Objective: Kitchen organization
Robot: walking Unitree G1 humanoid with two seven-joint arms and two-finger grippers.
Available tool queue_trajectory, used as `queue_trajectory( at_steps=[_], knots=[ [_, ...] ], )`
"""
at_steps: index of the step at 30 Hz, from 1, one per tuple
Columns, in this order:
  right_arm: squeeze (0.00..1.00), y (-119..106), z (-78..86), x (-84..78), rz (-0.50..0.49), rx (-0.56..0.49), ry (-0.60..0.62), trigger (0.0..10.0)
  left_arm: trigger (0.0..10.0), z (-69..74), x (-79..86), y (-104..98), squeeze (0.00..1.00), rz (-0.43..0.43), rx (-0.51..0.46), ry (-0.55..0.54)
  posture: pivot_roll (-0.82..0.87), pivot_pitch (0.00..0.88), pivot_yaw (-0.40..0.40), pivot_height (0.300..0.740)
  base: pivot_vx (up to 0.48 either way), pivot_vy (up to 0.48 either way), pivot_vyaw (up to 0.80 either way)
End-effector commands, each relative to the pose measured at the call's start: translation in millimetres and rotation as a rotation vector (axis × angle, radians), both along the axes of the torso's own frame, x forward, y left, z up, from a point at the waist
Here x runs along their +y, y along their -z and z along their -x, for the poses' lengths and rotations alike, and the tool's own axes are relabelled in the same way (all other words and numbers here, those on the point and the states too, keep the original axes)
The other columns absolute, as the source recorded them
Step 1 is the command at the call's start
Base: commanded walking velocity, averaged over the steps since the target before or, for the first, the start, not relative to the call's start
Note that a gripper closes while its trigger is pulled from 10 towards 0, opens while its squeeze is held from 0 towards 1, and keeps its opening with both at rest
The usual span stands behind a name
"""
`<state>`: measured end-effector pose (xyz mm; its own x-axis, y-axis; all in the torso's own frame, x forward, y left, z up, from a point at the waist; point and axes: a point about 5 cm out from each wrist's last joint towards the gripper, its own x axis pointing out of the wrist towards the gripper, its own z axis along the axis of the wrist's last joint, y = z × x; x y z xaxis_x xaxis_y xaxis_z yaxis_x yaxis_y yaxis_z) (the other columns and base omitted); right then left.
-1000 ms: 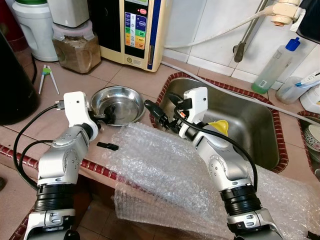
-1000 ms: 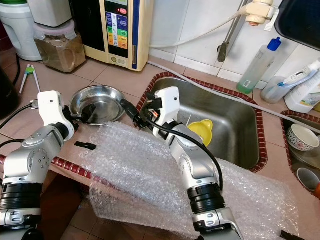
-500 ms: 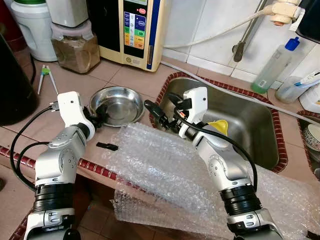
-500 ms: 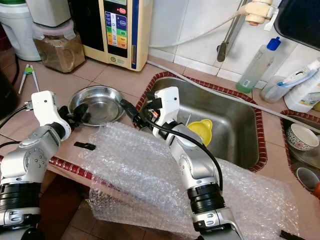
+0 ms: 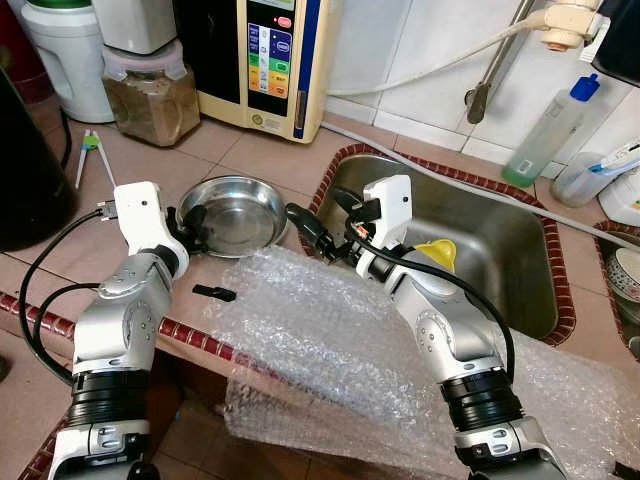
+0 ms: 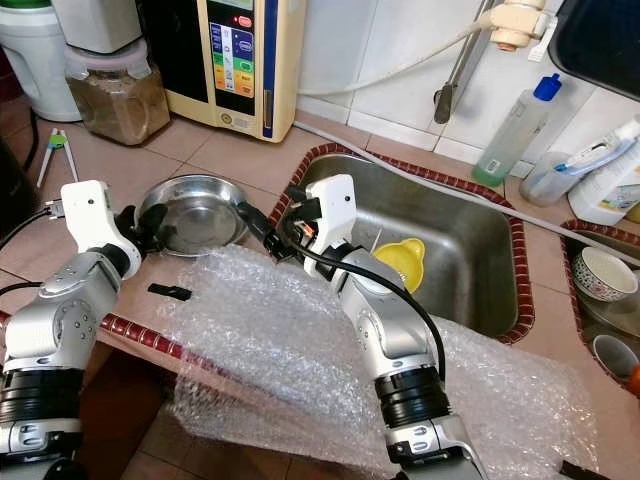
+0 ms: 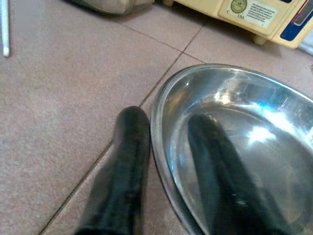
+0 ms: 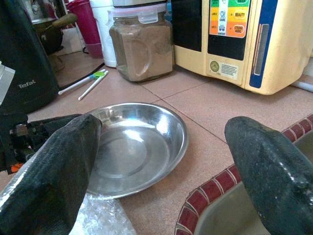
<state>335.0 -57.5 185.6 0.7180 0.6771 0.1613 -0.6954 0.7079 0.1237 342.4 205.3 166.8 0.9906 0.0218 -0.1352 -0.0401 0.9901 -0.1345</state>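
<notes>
A shallow steel bowl (image 5: 240, 210) rests on the tiled counter, left of the sink (image 5: 505, 235). My left gripper (image 5: 190, 232) is at the bowl's left rim. In the left wrist view its fingers (image 7: 128, 161) straddle the rim (image 7: 159, 147), one outside and one inside, open with a gap. My right gripper (image 5: 312, 232) hovers over the sink's left edge, just right of the bowl. It is open wide, and the bowl (image 8: 134, 142) shows between its fingers (image 8: 58, 171).
A bubble wrap sheet (image 5: 330, 350) drapes over the counter's front edge under my right arm. A yellow funnel (image 5: 438, 252) lies in the sink. A small black piece (image 5: 215, 292) lies on the counter. A powder jar (image 5: 152, 100), a water machine (image 5: 270, 60) and a black appliance (image 5: 30, 170) stand behind.
My left gripper has shifted only slightly at the bowl's left rim. The right gripper has barely moved. The bowl has barely shifted.
</notes>
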Motion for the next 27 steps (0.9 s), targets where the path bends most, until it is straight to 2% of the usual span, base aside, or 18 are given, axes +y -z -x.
queue_trajectory(
  at_steps=[1,8,11,17,19,22,23,25,27],
  knots=[
    [0.00,0.9,-2.2,-1.7,0.019,0.009,-0.003,10.0,0.0,0.9,-1.5,-0.1,0.00,0.012,-0.031,0.008,0.14,0.102,-0.120,0.740,0.000,0.000,0.00],
    [0.00,0.9,-1.8,-0.9,0.018,0.009,-0.007,10.0,0.0,0.6,-7.4,-3.2,0.00,-0.020,-0.072,0.030,0.14,0.101,-0.121,0.740,0.000,0.000,0.00],
    [0.00,0.9,-1.8,-1.6,0.020,0.009,-0.006,10.0,0.0,0.7,-7.1,-8.1,0.00,-0.058,-0.140,0.015,0.13,0.100,-0.123,0.740,0.000,0.000,0.00],
    [0.00,1.4,-1.8,-0.2,0.022,0.010,-0.006,10.0,0.0,1.3,-4.0,-20.2,0.00,-0.050,-0.252,-0.036,0.14,0.099,-0.123,0.740,0.000,0.000,0.00],
    [0.00,0.7,-1.9,2.0,0.019,0.008,-0.007,10.0,0.0,2.2,-1.9,-30.5,0.00,-0.041,-0.329,-0.068,0.14,0.099,-0.124,0.740,0.000,0.000,0.00],
    [0.00,0.0,-2.1,3.4,0.015,0.006,-0.006,10.0,0.0,2.8,-3.2,-38.6,0.00,-0.023,-0.391,-0.070,0.14,0.099,-0.124,0.740,0.000,0.000,0.00],
    [0.00,-1.2,-3.0,4.2,-0.001,0.009,0.004,10.0,0.0,3.8,-5.8,-46.4,0.00,-0.011,-0.448,-0.059,0.14,0.099,-0.124,0.740,0.000,0.000,0.00],
    [0.00,-2.5,-3.8,4.7,-0.022,0.012,0.012,10.0,0.0,4.9,-10.1,-51.6,0.00,0.000,-0.489,-0.038,0.14,0.093,-0.128,0.740,0.000,0.000,0.00],
    [0.00,-7.0,-6.9,5.2,-0.056,0.004,0.042,10.0,0.0,6.8,-21.4,-59.8,0.00,0.041,-0.553,0.018,0.14,0.089,-0.130,0.740,0.000,0.000,0.00]
  ],
)
